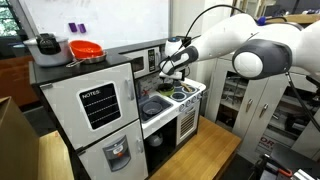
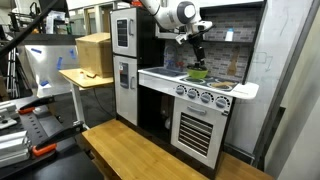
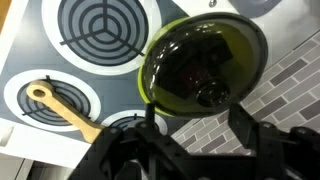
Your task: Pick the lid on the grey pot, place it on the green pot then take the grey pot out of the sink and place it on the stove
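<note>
The green pot (image 3: 160, 85) stands on the stove (image 3: 25, 55), close to the brick back wall. The dark lid (image 3: 200, 60) rests on it, knob up. My gripper (image 3: 197, 128) hovers just above the lid. It is open, and the lid's edge and the brick wall show between its black fingers (image 3: 243, 125). In both exterior views the gripper (image 1: 170, 72) (image 2: 197, 52) hangs over the green pot (image 2: 198, 73). A dark round shape in the sink (image 1: 160, 112) looks like the grey pot (image 1: 151, 105).
A wooden spoon (image 3: 65, 110) lies across a front burner beside the green pot. On top of the white fridge (image 1: 95, 105) sit a red-orange bowl (image 1: 86, 49) and a silvery pot (image 1: 45, 45). A wooden table (image 2: 150, 150) stands in front of the toy kitchen.
</note>
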You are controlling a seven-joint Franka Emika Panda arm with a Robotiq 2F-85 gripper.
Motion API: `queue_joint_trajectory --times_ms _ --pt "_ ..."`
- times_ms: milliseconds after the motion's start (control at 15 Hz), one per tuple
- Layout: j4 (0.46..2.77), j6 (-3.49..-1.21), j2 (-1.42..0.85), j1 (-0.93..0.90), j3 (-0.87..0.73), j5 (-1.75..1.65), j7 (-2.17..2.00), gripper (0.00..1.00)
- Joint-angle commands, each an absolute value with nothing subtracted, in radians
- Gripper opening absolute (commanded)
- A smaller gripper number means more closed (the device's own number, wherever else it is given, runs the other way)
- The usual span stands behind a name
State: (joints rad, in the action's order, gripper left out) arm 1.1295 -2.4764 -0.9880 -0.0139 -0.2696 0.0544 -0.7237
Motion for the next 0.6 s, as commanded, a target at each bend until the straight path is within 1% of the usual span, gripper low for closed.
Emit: queue_joint_trajectory --times_ms 0,267,533 --pt "1.119 -2.459 -0.984 -0.051 -0.311 -0.001 -0.818 1.00" --pt "1.189 -2.369 -0.905 -0.054 -0.264 -0.043 -0.745 1.00" --pt "1.264 -2.290 -0.824 0.002 -0.163 0.001 -0.522 1.00"
